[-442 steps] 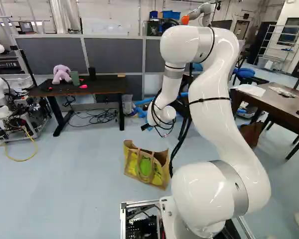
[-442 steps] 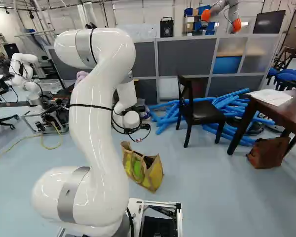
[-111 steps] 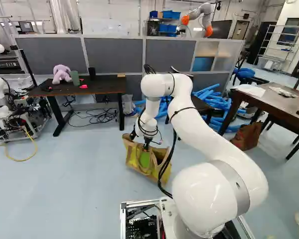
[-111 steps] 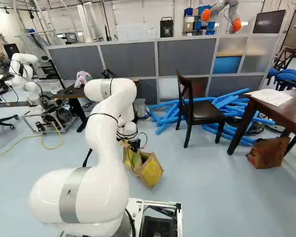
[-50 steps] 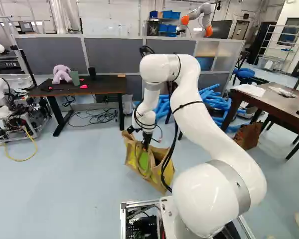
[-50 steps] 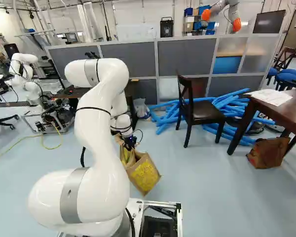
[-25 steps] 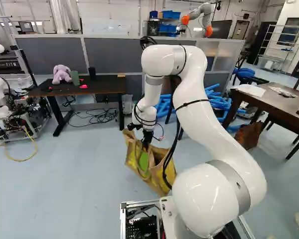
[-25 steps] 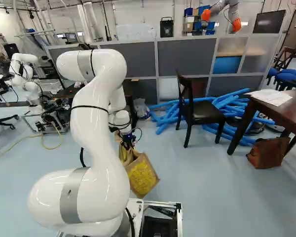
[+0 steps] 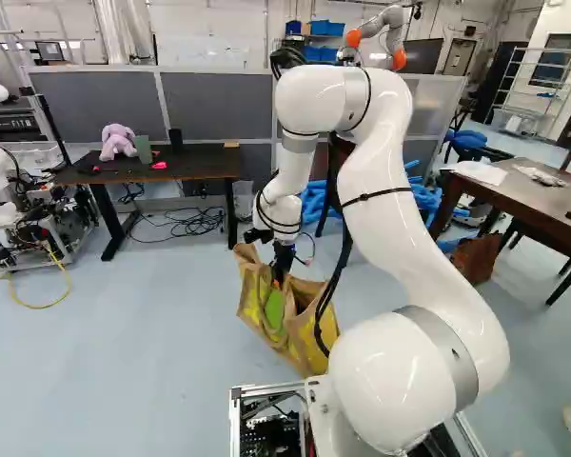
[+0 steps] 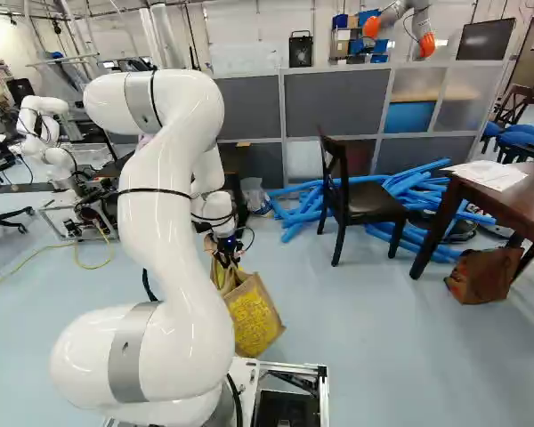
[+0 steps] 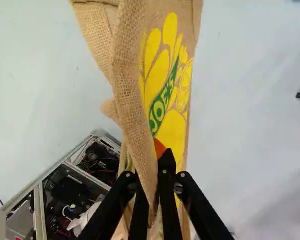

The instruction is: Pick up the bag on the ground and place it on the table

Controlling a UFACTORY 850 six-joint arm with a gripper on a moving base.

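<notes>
The gripper point(image 9: 280, 274) points down at the bag's top in the left base view. In the wrist view the gripper point(image 11: 149, 175) is shut on a strip of the bag's burlap, handle or rim, I cannot tell which. The tan bag point(image 9: 287, 319) with yellow and green print hangs tilted from the fingers; whether its bottom touches the floor I cannot tell. In the right base view its yellow-printed side point(image 10: 253, 318) shows. A dark desk point(image 9: 195, 165) stands ahead, and a brown table point(image 9: 528, 202) stands at the right of the left base view.
A purple plush toy point(image 9: 117, 141) and small items lie on the desk. A black chair point(image 10: 365, 200), blue tubes point(image 10: 409, 182) and a brown bag point(image 10: 483, 276) lie toward the brown table. Another robot point(image 10: 46, 133) stands far left. The base's frame point(image 11: 65, 165) is near the bag.
The arm has risen over the last second, its elbow higher, with the gripper on the bag. The bag has turned and stretched upright, shifting slightly toward the base. The base has not moved.
</notes>
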